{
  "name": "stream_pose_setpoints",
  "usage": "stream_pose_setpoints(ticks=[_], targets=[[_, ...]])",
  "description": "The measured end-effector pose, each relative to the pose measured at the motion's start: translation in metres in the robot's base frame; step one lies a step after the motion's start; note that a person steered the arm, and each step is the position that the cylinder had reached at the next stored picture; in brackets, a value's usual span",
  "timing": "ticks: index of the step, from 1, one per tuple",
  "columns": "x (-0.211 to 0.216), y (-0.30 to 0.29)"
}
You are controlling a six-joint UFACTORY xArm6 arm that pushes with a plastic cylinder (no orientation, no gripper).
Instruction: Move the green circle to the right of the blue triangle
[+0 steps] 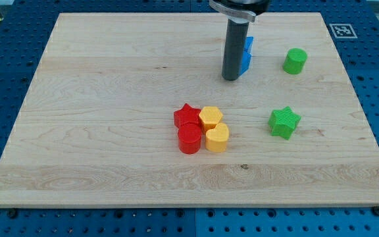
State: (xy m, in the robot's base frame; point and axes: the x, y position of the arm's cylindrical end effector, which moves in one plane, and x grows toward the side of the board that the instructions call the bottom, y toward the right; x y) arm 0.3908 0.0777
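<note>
The green circle (295, 60) stands near the view's upper right of the wooden board (110, 131). The blue triangle (247, 54) is to its left, mostly hidden behind my dark rod. My tip (230, 78) rests on the board right at the blue triangle's left lower side, apparently touching it. The green circle is about a hundred pixels to the right of the tip, apart from the blue triangle.
A green star (284, 122) lies right of centre. A tight cluster sits at the centre: red star (187, 116), red circle (189, 139), yellow hexagon (210, 118), yellow heart-like block (217, 138). A marker tag (341, 29) is beyond the top right corner.
</note>
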Motion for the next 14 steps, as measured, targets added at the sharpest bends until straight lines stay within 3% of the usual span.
stream_pose_setpoints(ticks=[3, 4, 5, 7, 11, 12, 14], targets=[[0.027, 0.145], [0.008, 0.172], [-0.024, 0.159], [-0.025, 0.083], [-0.015, 0.09], [-0.015, 0.114], [-0.009, 0.22]])
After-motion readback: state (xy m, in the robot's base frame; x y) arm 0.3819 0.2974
